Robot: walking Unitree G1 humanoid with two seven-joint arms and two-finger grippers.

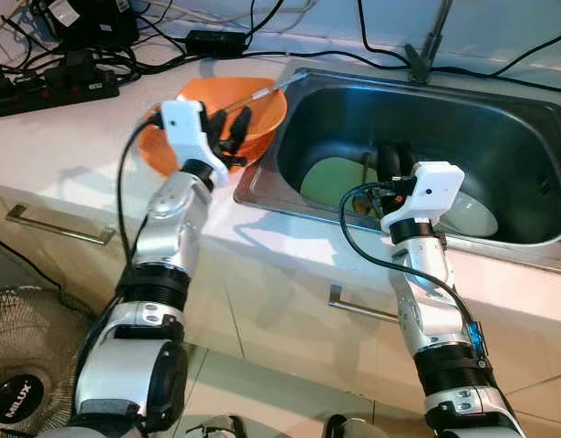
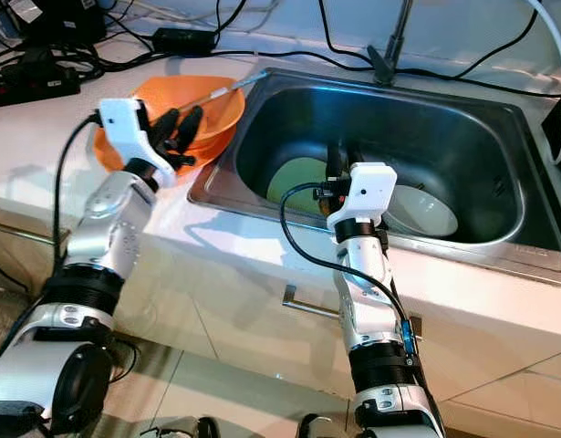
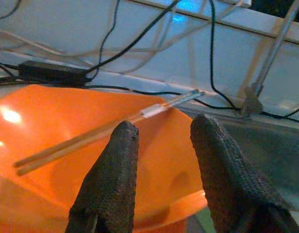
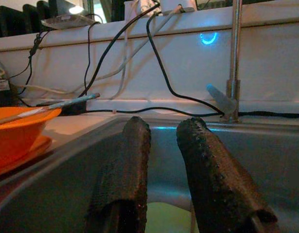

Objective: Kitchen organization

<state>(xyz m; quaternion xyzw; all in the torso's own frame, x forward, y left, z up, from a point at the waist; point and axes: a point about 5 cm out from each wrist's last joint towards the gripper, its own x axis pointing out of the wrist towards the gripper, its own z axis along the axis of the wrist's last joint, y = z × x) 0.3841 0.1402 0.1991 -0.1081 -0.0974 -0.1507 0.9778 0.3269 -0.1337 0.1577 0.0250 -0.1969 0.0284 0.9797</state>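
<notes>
An orange bowl (image 1: 262, 114) stands on the white counter just left of the steel sink (image 1: 262, 196). A pair of chopsticks (image 1: 262, 89) lies across the bowl, its tips reaching over the sink's corner. My left gripper (image 1: 233, 128) hovers over the bowl's near side, open and empty; in the left wrist view the chopsticks (image 3: 91, 138) lie just beyond its fingertips. My right gripper (image 1: 394, 162) is over the sink, open with nothing between its fingers, above a pale green plate (image 1: 330, 181). A white bowl (image 1: 472, 217) lies in the sink to the right.
A black power strip (image 1: 52, 91), an adapter (image 1: 216, 41) and several cables run along the counter's back. The faucet stem (image 1: 431, 36) rises behind the sink. Drawer handles (image 1: 57, 228) line the cabinet front. A floor fan (image 1: 25, 383) stands at lower left.
</notes>
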